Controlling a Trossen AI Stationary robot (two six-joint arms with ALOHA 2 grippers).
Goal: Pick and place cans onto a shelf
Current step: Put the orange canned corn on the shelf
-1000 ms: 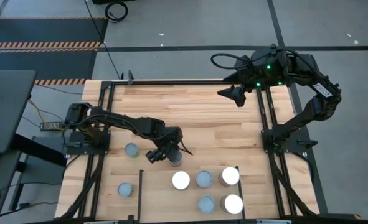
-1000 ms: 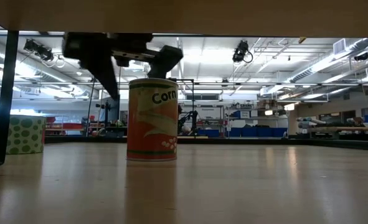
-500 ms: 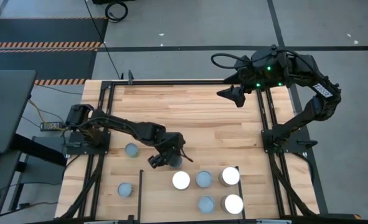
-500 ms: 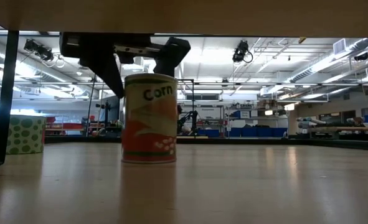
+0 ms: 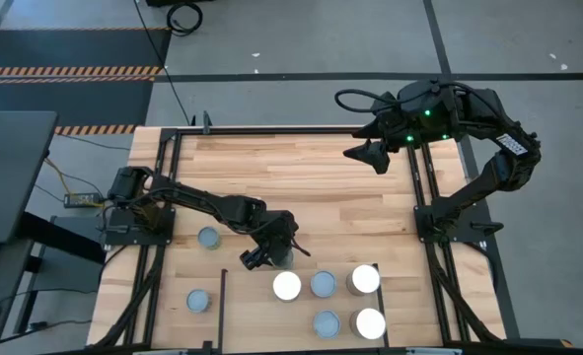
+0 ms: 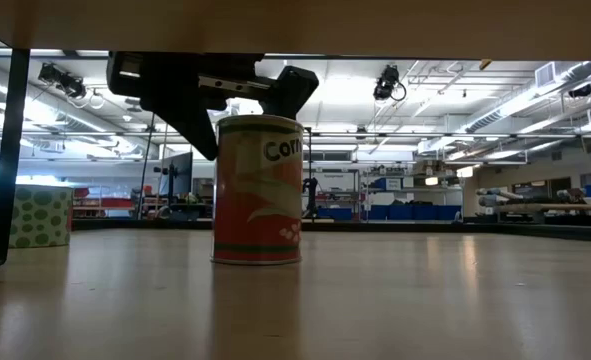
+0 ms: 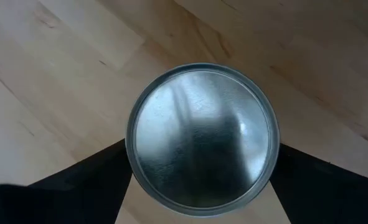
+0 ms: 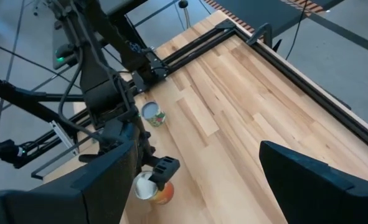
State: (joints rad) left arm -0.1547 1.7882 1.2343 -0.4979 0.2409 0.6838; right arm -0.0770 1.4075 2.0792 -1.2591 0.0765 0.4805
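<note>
While overhead hides it, low view shows left end effector (image 6: 243, 100) pinching corn can (image 6: 258, 190).

You're looking at a corn can (image 7: 202, 137) whose brushed metal lid is showing a dull, smeared sheen; its printed label (image 6: 258, 195) is reading semi-glossy. The table (image 5: 311, 177) is showing pale, smooth wood planks. The left hand (image 6: 215, 88) is looking matt black.

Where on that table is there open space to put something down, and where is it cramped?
The far half of the table is bare wood, below the right hand. It is crowded near the front, where five cans cluster on the shelf and the left hand straddles the corn can.
</note>
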